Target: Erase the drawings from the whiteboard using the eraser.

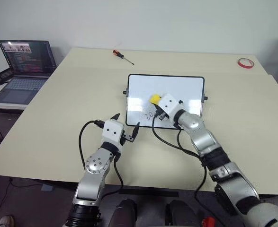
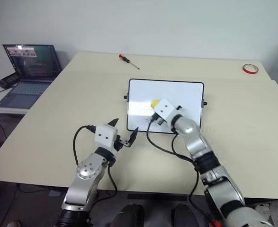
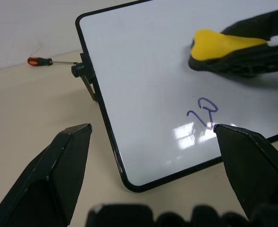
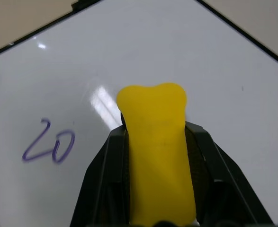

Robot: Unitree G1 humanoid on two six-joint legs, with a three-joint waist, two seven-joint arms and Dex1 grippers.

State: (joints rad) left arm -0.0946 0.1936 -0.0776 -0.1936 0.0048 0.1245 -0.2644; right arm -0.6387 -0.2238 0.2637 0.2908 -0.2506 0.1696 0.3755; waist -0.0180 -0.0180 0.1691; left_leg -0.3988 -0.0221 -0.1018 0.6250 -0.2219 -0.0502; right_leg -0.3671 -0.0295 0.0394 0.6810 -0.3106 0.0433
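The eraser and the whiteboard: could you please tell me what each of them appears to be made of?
The eraser, pinched in the right gripper, looks like soft yellow foam or rubber with a matte finish: its rounded end bulges past the fingers. Its base is dark, material unclear. The whiteboard looks like glossy coated board: it mirrors bright light patches. Its thin black frame seems plastic.

The whiteboard [image 1: 176,90] lies mid-table [image 1: 58,109], screwdriver [image 1: 122,55] behind it, laptop [image 1: 22,66] far left, tape ring [image 1: 246,63] far right.
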